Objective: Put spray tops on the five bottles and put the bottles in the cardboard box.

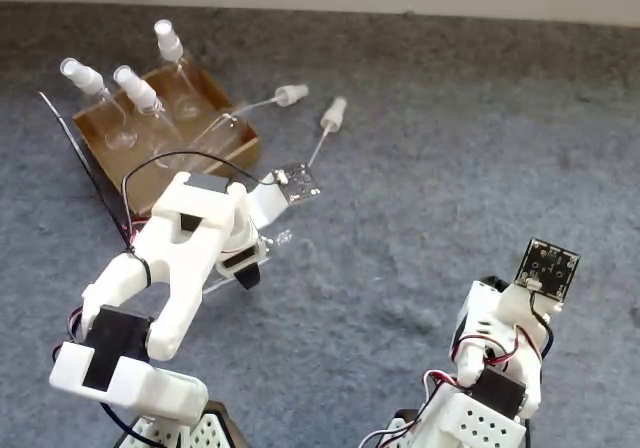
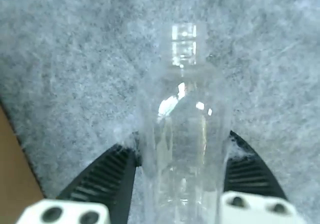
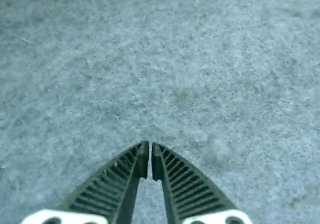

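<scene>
High camera looking down on table (image 1: 420,168), wrist cameras close behind jaws

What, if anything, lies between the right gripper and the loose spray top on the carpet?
Nothing visible. The right gripper is shut over bare carpet, and bare carpet runs up to the spray top. The left arm's wrist camera sits close beside the end of the top's tube.

bottle (image 2: 182,149) base cut off; cardboard box (image 2: 12,184) mostly cropped.

White plastic arms (image 1: 190,238) with black motors, ribbed black gripper fingers (image 3: 120,184), red-and-black cables.
</scene>
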Controlling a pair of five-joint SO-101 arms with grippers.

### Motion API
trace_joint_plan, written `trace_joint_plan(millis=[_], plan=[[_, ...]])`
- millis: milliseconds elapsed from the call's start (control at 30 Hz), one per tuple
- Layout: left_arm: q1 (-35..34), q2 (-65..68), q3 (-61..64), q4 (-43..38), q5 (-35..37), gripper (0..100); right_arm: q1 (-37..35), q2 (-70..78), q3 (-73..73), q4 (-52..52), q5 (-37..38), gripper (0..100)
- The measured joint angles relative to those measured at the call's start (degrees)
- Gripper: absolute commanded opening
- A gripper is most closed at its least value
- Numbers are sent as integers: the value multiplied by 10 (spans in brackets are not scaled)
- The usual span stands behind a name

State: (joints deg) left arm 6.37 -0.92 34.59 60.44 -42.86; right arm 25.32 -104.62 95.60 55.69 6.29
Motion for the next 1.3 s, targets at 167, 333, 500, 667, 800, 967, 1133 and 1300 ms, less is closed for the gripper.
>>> trace_joint_plan(millis=[167, 333, 500, 667, 800, 967, 1133, 1300], plan=[[0, 0, 0, 0, 0, 123, 0, 0, 0, 0, 0, 16], [0, -13, 0, 0, 6, 119, 0, 0, 0, 0, 0, 16], [2, -62, 0, 0, 80, 118, 0, 0, 0, 0, 0, 16], [55, -178, 0, 5, 100, 119, 0, 0, 0, 0, 0, 16], [104, -293, 0, 31, 101, 119, 0, 0, 0, 0, 0, 16], [98, -423, 18, 47, 101, 119, 0, 0, 0, 0, 0, 16], [55, -534, 110, 47, 101, 119, 0, 0, 0, 36, 0, 18], [47, -654, 189, -16, 152, 119, 0, -1, 0, 36, 0, 20]])
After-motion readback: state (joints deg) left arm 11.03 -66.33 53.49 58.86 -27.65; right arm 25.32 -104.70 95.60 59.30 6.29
